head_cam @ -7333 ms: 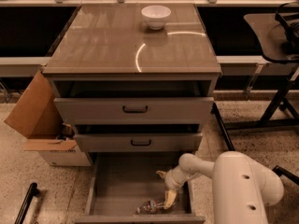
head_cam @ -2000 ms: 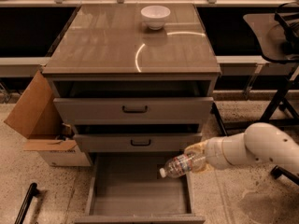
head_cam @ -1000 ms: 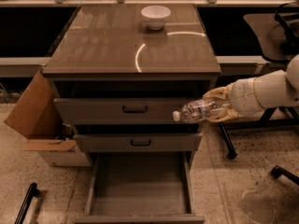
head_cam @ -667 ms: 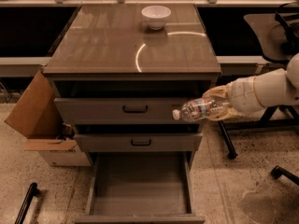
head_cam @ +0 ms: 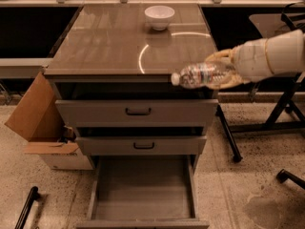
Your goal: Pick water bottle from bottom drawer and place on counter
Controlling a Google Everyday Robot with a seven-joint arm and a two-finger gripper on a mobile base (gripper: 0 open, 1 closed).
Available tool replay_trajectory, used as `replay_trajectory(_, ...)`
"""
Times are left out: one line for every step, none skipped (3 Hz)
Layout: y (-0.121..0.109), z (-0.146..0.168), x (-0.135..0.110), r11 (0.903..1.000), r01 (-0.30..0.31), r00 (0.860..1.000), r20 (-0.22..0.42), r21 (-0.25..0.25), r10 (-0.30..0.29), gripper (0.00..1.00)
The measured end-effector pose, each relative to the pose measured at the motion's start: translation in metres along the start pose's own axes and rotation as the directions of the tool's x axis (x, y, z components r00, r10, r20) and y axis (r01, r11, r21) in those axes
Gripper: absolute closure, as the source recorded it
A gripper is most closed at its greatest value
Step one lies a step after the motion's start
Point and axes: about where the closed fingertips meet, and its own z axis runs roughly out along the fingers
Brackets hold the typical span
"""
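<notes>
My gripper (head_cam: 223,72) is shut on the water bottle (head_cam: 200,75), a clear plastic bottle with a white cap. It holds the bottle lying sideways, cap to the left, in the air over the front right edge of the counter (head_cam: 109,42). The white arm reaches in from the right. The bottom drawer (head_cam: 143,190) is pulled out below and its grey inside shows nothing in it.
A white bowl (head_cam: 159,16) stands at the back of the counter. Two shallower drawers (head_cam: 138,111) with black handles are slightly open. A cardboard box (head_cam: 43,128) sits on the floor at the left. A dark side table with black legs (head_cam: 281,104) stands at the right.
The gripper has lifted the bottle out of the bottom drawer and raised it up past the drawer fronts to counter height at the front right corner.
</notes>
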Motion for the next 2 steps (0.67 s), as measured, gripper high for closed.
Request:
replay_trajectory(-0.05,0.003,-0.004,0.9943,-0.077,0.997,0.029,0.074,0.075,1.0)
replay_trajectory(-0.089,0.012,0.001,0.9771,-0.187,0.981,0.069,0.101,0.181,1.0)
